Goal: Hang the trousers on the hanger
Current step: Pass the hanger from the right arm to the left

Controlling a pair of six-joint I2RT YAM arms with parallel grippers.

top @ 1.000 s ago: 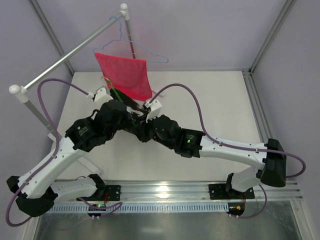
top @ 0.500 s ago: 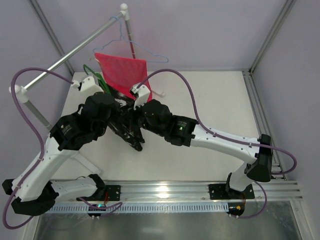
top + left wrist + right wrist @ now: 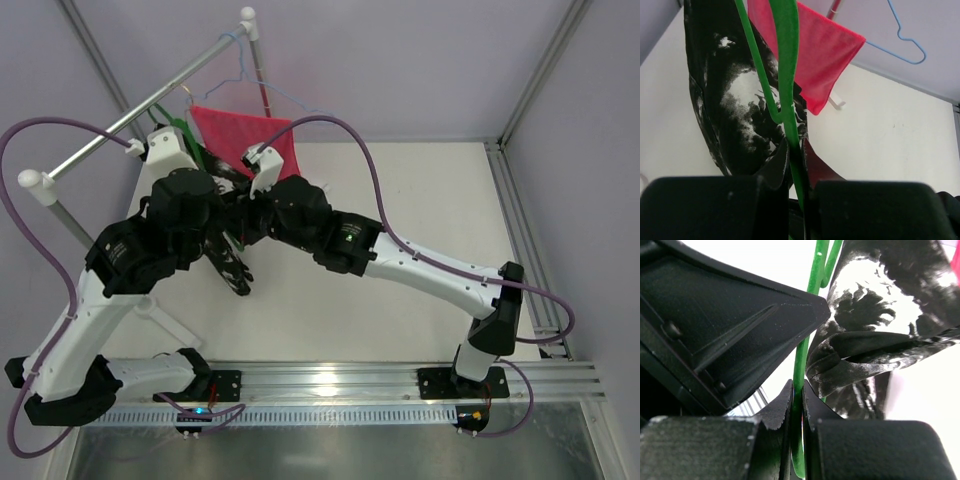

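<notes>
Left gripper (image 3: pixel 796 165): fingers drawn together and clamped on the thin green wire of the hanger (image 3: pixel 786 60); the wire runs straight out from between the fingertips.
Right gripper (image 3: pixel 797 405): fingers likewise clamped on the same green wire, which passes up between the pads and beyond them.
Gripper spacing: the two grippers sit just beside each other on the hanger; the left gripper's housing fills the side of the right wrist view.
Trousers (image 3: pixel 735 115): black cloth with white splotches, hanging beyond the left fingertips and to their left, touching the green wire. From the right gripper they lie ahead and to the right, bunched in folds against the wire.
Drape: the cloth appears to be carried by the hanger, but how evenly it sits over the bar cannot be told.
Surroundings: a red cloth (image 3: pixel 815 60) on a blue hanger (image 3: pixel 907 40) hangs just past the green wire, ahead of the left fingers; the rail (image 3: pixel 110 130) lies above and ahead of both grippers.
Step in hand (judged): carrying the loaded hanger as a pair, clear of the table (image 3: pixel 420 200).
Procedure 1: move both arms at a matched rate so the thin wire is neither twisted nor bent between the two grips.
Procedure 2: hold the hanger level; a tilt is likely to let the slick cloth slide off one end.
Procedure 3: steer the hook and the cloth wide of the red cloth to avoid snagging.
Procedure 4: release one gripper only once the hanger's weight is supported.
</notes>
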